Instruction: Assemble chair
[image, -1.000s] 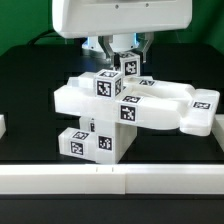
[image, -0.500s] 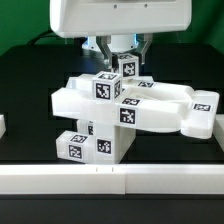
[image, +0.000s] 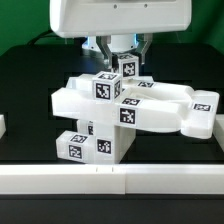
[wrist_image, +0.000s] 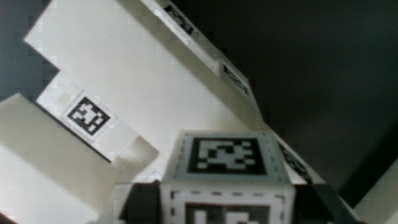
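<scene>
1. Partly closed, the hand (image: 122, 52) hangs over the middle of the black tabletop (image: 30, 75), its 2 fingers (image: 107, 47) straddling a small tagged cube (image: 127, 66) and apparently pinching it between them.
2. That cube belongs to the chair (image: 130, 105), a stack of chunky white parts with black-and-white square tags, standing near the tabletop's middle and reaching toward its front edge.
3. In front of the cube, toward the exterior view's left, sits a second tagged block (image: 103, 86).
4. Across the chair runs a wide slab (image: 150, 108), carrying a tag at its end toward the exterior view's right; under it a lower block (image: 88, 143) with 2 tags rests on the tabletop.
5. From the wrist view the cube's top tag (wrist_image: 224, 157) fills the lower middle, with long white frame pieces (wrist_image: 125, 75) running away beyond it and a tag on 1 of them.
6. Along the tabletop's front edge runs a white rail (image: 110, 175), close to the lower block.
7. Open black surface lies on both sides of the chair, wider toward the exterior view's left, where a small white piece (image: 3, 127) shows at the picture's edge.
</scene>
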